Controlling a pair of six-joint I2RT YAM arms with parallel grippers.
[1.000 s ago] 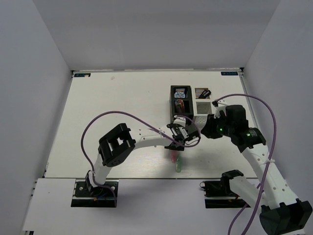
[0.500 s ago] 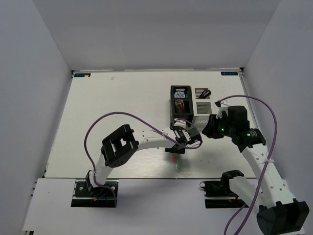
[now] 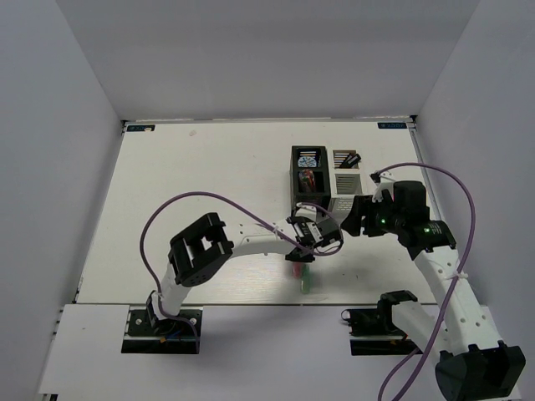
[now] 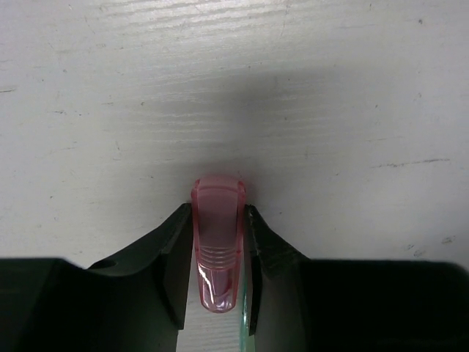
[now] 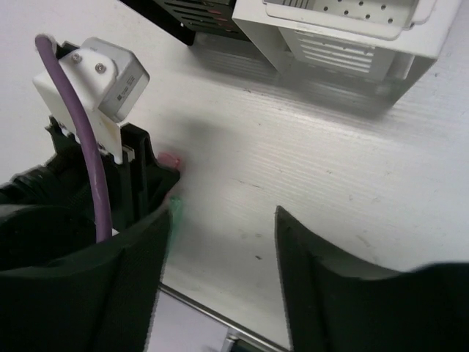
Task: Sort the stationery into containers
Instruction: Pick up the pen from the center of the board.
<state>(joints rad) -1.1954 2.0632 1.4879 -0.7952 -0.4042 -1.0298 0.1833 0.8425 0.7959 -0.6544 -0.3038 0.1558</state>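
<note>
The translucent pink plastic capsule-shaped piece (image 4: 217,242) looks glossy and smooth, with fine moulded ridges across its middle. The left gripper (image 4: 217,211) beside it is matt black plastic. The white table top (image 4: 308,88) is matt, faintly grained and scuffed (painted wood, by its look). The white perforated organizer box (image 5: 344,33) has a dull satin finish.

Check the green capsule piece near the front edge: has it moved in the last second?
No. The green capsule piece lies where it did, same gap to the table front edge and the black organizer.
</note>
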